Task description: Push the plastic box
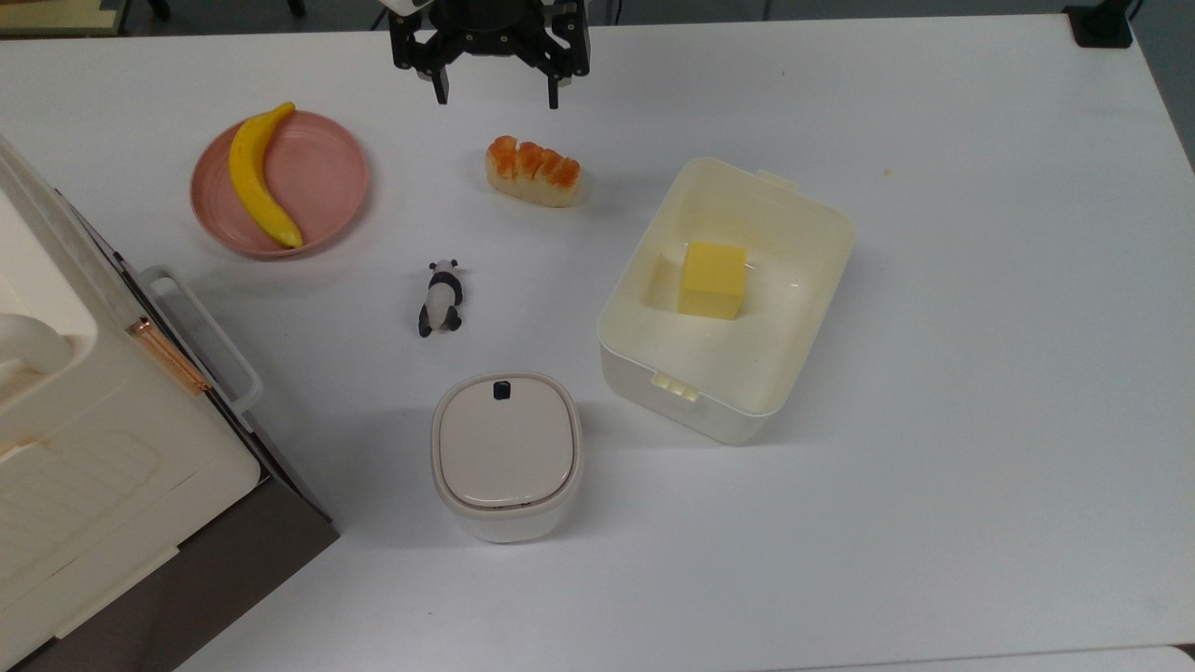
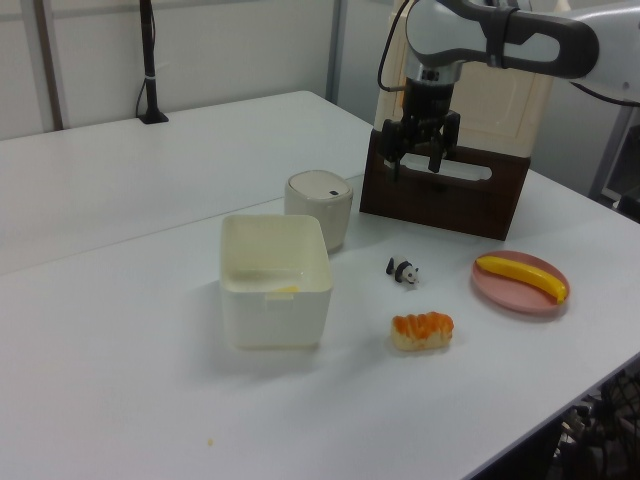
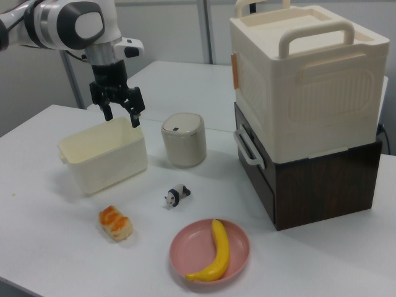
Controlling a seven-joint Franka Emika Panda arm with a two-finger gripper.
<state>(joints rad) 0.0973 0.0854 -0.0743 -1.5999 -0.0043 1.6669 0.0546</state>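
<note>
The pincer [image 1: 494,93] is being held spread open, empty, above the tabletop [image 1: 980,373]. The plastic box [image 1: 726,299] is sitting well apart from it, untouched; approach and push are judged pending.

The plastic box [image 1: 747,373] is seen to be of smooth cream plastic with a faint sheen; the cube [image 1: 713,280] within it looks matt yellow, spongy perhaps; the table [image 1: 980,373] is finished in smooth matt white; the plate [image 1: 322,177] is of matt pink material with fine rings; the banana [image 1: 254,177] appears smooth and slightly glossy; the storage case [image 3: 309,86] is of matt ribbed cream plastic over a dark wood-like base [image 3: 322,185]; the gripper [image 1: 495,93] is finished in matt black.
</note>
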